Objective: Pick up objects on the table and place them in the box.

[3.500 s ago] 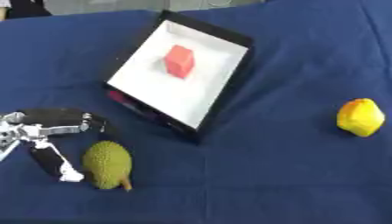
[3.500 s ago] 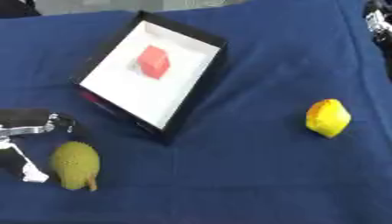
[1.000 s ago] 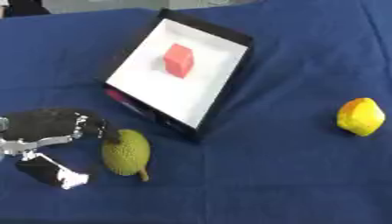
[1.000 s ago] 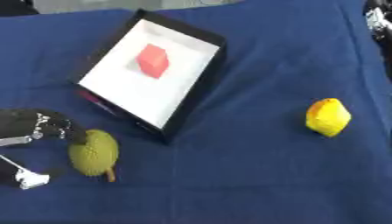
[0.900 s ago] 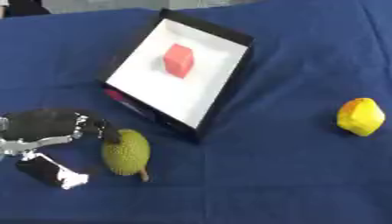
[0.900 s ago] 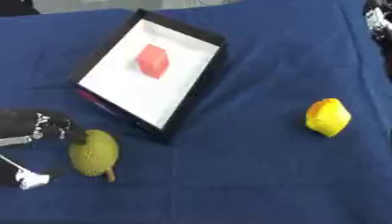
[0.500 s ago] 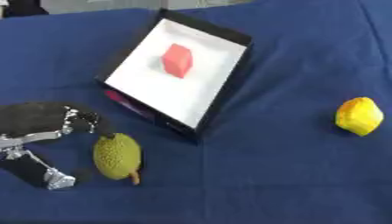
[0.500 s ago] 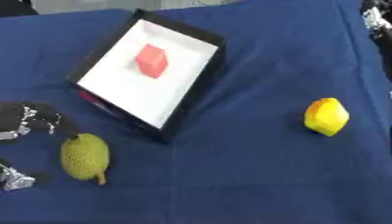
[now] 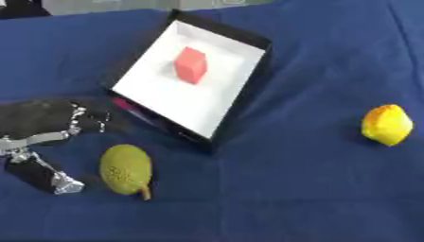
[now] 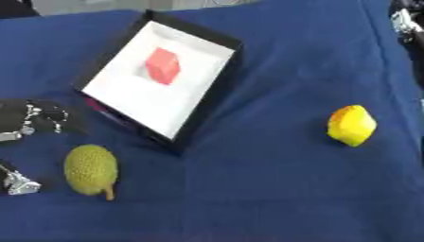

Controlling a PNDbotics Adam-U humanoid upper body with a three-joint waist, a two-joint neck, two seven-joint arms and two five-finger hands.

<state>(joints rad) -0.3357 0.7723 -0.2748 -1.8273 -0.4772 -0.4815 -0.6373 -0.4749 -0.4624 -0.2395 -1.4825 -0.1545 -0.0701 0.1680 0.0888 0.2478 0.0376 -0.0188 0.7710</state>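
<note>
Blue cloth covers the table (image 9: pixel 298 189), and on it a black box (image 9: pixel 248 90) with a white floor sits left of centre toward the far side, already holding a red cube (image 9: pixel 190 64). A green bumpy fruit (image 9: pixel 126 169) lies on the cloth just near of the box's near-left corner, its short stalk pointing to the near side. Well apart to the right sits a yellow lemon-like fruit (image 9: pixel 387 125).

The left hand (image 9: pixel 46 137) comes in at the left edge, just beside the green fruit, with a clear strip of cloth between them. Its fingers look spread and relaxed, one finger (image 9: pixel 49 172) reaching down toward the near side, and it seems to hold nothing, though the blur makes the finger pose hard to read. The right hand shows only as a dark sliver at the far right corner of the right eye view, too little to judge.

The step in hand appears to be the approach to the green fruit. Next, the left hand would need to move right over it, curl round its body, lift, and carry it the short way up over the box wall.
</note>
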